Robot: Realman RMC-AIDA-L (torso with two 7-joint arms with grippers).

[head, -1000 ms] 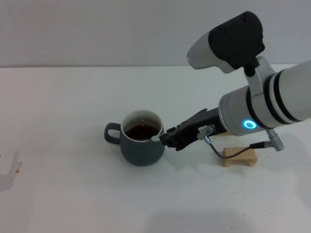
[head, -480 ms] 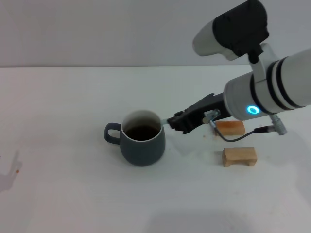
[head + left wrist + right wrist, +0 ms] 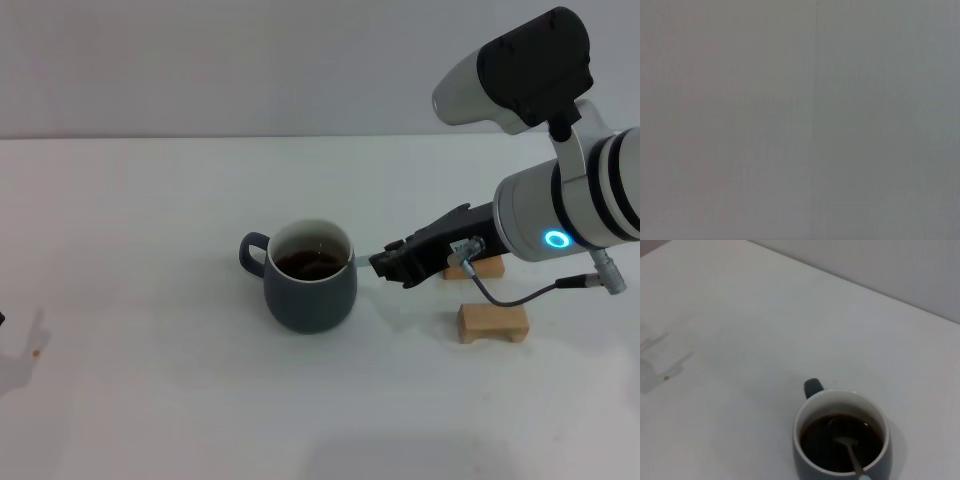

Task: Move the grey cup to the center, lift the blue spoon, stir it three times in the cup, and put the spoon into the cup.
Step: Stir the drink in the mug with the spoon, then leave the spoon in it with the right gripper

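The grey cup (image 3: 312,288) stands near the middle of the white table, with dark liquid inside and its handle pointing to my left. The blue spoon (image 3: 364,262) leans over the cup's right rim, and its metal bowl dips into the liquid. My right gripper (image 3: 386,265) is just right of the cup, shut on the spoon's pale blue handle. In the right wrist view I look down into the cup (image 3: 840,437) and see the spoon (image 3: 847,446) lying in the liquid. My left gripper is out of view; the left wrist view shows only plain grey.
Two small wooden blocks lie to the right of the cup: one (image 3: 492,322) nearer the front, the other (image 3: 482,266) partly hidden behind my right arm. A small brown speck (image 3: 37,351) marks the table (image 3: 150,220) at the far left.
My right arm has drawn back to the right, carrying the spoon's handle with it. The cup has slid to the right with the spoon's bowl inside it.
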